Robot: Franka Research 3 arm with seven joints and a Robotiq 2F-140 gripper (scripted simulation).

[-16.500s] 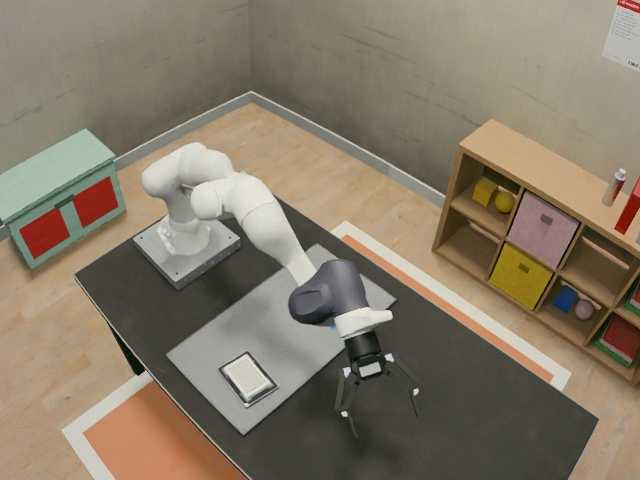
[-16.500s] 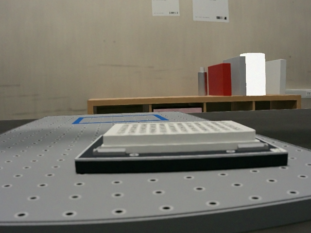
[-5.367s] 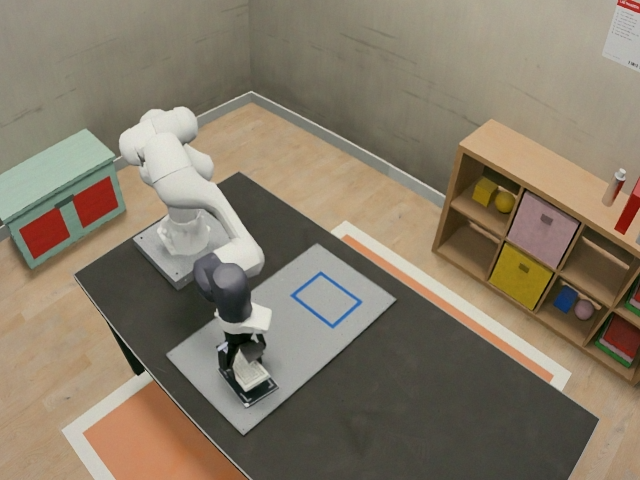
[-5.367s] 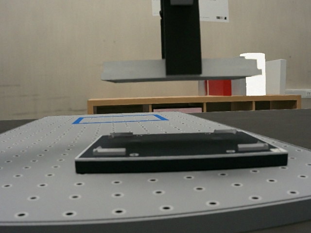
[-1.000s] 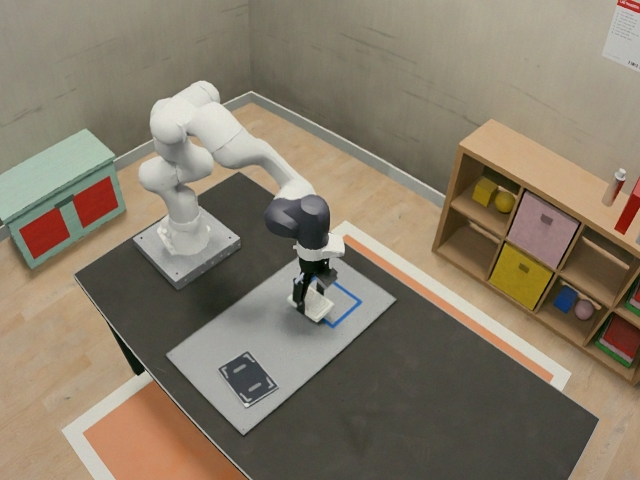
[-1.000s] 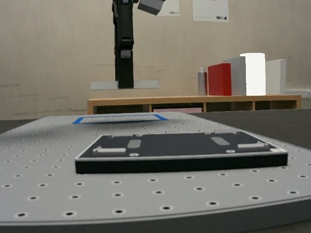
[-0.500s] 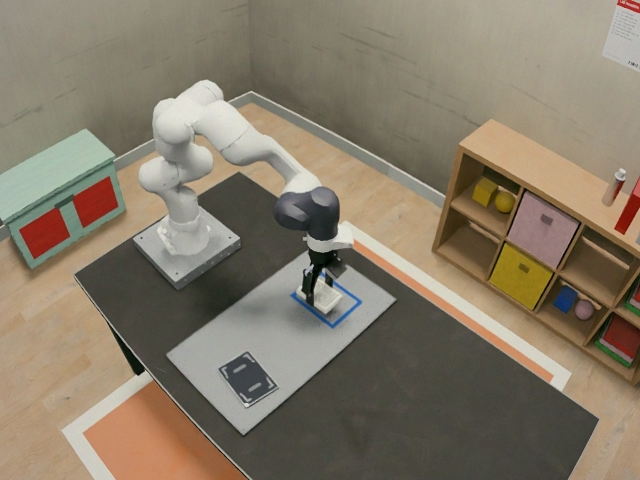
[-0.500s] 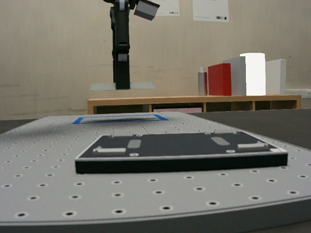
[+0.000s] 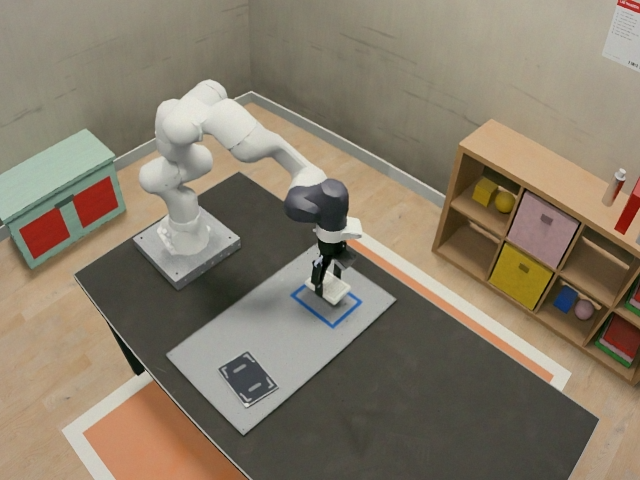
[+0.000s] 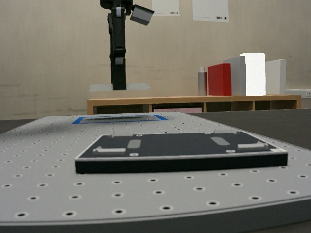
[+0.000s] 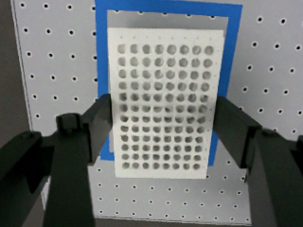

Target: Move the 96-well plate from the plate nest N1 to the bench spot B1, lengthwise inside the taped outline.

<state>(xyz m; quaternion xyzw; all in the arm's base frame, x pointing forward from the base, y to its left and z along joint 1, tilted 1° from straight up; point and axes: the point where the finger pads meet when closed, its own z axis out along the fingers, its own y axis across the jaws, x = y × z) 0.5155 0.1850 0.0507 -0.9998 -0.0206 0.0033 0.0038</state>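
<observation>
My gripper (image 11: pixel 162 109) is shut on the white 96-well plate (image 11: pixel 164 101), gripping its two long sides. The plate hangs in the air above the blue taped outline B1, lengthwise with it and sticking out past its lower edge in the wrist view. In the top view the plate (image 9: pixel 327 286) is over the outline (image 9: pixel 325 303). In the exterior view the plate (image 10: pixel 119 87) is well above the outline (image 10: pixel 120 118), held by the gripper (image 10: pixel 118 75). The dark plate nest N1 (image 9: pixel 247 378) stands empty on the grey pegboard; it also shows in the exterior view (image 10: pixel 181 151).
The grey pegboard (image 9: pixel 281 330) lies on the dark table. The arm's base (image 9: pixel 186 248) stands at the table's far left. A wooden shelf (image 9: pixel 547 242) with bins stands to the right, off the table.
</observation>
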